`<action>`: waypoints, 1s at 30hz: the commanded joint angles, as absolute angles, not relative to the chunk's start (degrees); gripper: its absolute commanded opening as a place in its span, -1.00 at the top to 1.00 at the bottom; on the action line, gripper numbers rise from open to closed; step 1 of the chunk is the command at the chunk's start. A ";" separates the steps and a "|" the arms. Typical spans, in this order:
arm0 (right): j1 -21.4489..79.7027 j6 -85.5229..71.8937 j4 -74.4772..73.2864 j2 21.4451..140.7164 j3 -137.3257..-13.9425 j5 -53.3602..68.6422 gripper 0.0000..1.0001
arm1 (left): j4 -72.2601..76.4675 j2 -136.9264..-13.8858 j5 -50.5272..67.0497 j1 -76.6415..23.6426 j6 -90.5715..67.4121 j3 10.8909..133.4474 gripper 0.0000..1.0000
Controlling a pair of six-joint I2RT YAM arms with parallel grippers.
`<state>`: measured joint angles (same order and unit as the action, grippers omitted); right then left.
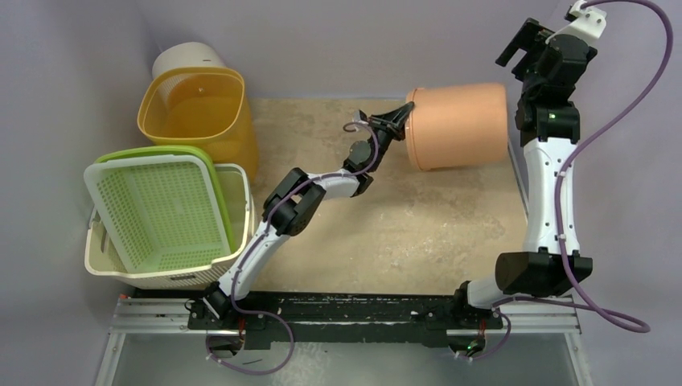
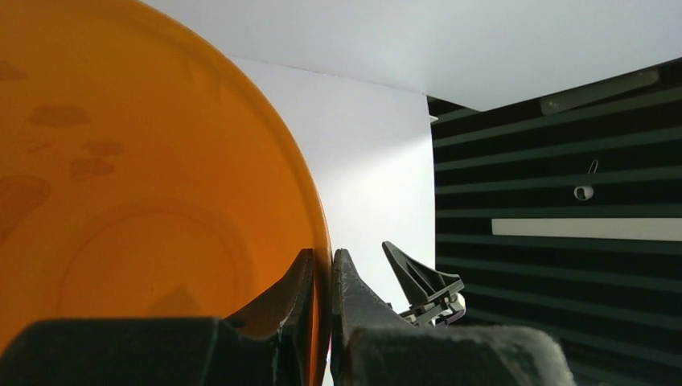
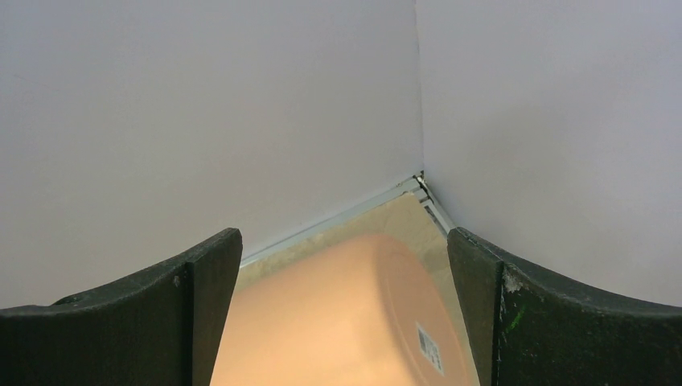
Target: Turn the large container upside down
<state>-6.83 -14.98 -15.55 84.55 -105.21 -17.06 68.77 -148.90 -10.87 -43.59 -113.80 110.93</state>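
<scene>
Stretching the left arm (image 1: 299, 201) diagonally forward and to the right, elbow bent low, with the left gripper (image 1: 400, 117) pinching the container (image 1: 460, 125) by its rim, one finger inside and one outside. Standing the right arm (image 1: 548, 181) tall from its base, folding over at the top, and holding the right gripper (image 1: 519, 43) raised, fingers spread wide and touching nothing.

Far left: a yellow plastic bin (image 1: 240, 138) stands upright with its mouth open. A white cylindrical vessel (image 1: 190, 58) sits just behind it against the wall. Nearer, a cream slotted basket (image 1: 172, 278) holds a green perforated tray (image 1: 157, 211), which lies tilted across its rim. The tabletop (image 1: 402, 237) is beige and mottled. An aluminium rail (image 1: 149, 322) runs along the near edge.
</scene>
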 commanded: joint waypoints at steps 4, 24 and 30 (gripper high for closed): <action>-7.14 -14.47 -12.40 85.35 -105.12 -15.99 -1.00 | 84.05 -148.84 -16.35 -43.60 -129.37 103.80 1.00; -7.12 -15.31 -12.59 87.71 -102.10 -10.04 -1.00 | 74.28 -142.41 -1.57 -33.70 -121.13 78.24 0.50; -7.12 -15.39 -12.68 87.23 -100.93 -9.15 -1.00 | 60.41 -138.42 5.81 -30.08 -111.11 76.31 0.14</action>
